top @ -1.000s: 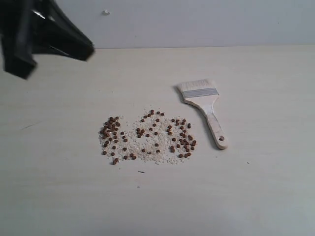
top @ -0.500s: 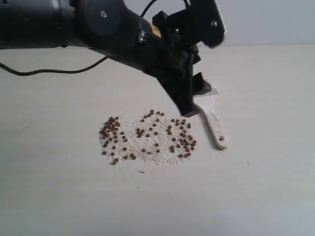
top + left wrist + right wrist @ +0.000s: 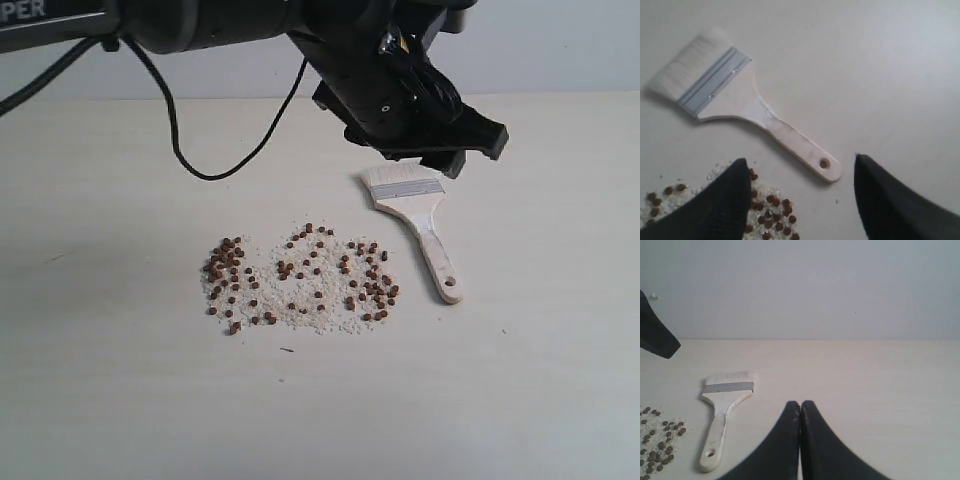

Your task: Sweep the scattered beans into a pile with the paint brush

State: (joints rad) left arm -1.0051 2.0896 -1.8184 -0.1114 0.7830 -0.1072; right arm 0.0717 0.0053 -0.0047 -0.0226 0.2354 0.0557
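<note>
The paint brush (image 3: 417, 207) lies flat on the table, bristles away from the beans' side, handle hole toward the front. It also shows as the brush (image 3: 735, 95) and the brush (image 3: 724, 405). The beans (image 3: 300, 280) lie spread flat with white crumbs in two loose patches left of the brush handle; no mound shows. My left gripper (image 3: 430, 140) reaches across and hovers above the brush head, apart from it. In its wrist view the left gripper (image 3: 800, 159) stands open, its dark fingers (image 3: 732, 200) straddling the handle end and some beans (image 3: 771, 210). My right gripper (image 3: 800, 406) is shut and holds nothing.
The pale table (image 3: 120, 400) stretches all round the beans and brush, with a grey wall (image 3: 560, 50) behind. A black cable (image 3: 215, 170) from the left arm hangs over the table's back left. A dark part of the left arm (image 3: 655, 335) shows in the right wrist view.
The left arm has swung in from the upper left, passed low over the beans' right side, and now hangs above the brush head. Brush and beans have not moved.
</note>
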